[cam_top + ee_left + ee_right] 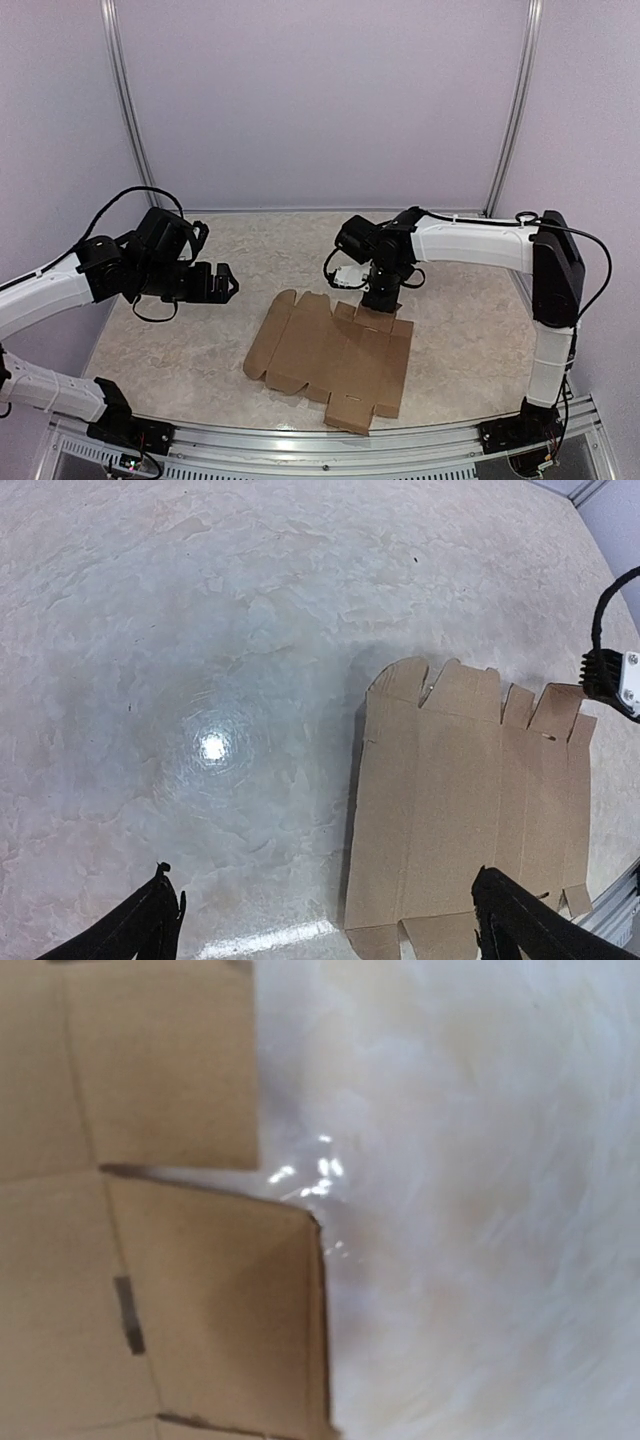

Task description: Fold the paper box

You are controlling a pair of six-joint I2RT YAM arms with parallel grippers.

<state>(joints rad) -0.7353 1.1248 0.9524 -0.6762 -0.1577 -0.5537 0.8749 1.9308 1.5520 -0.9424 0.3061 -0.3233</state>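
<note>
The paper box is a flat, unfolded brown cardboard blank lying on the table in front of the arms. It also shows in the left wrist view and, blurred, in the right wrist view. My left gripper hovers above the bare table just left of the blank, with its jaws wide open and empty. My right gripper points straight down at the blank's far edge flaps. Its fingers do not show in its own wrist view, so I cannot tell how its jaws stand.
The marbled tabletop is ringed by pale walls and a metal rail along the near edge. The right arm's black cable hangs at the far right of the left wrist view.
</note>
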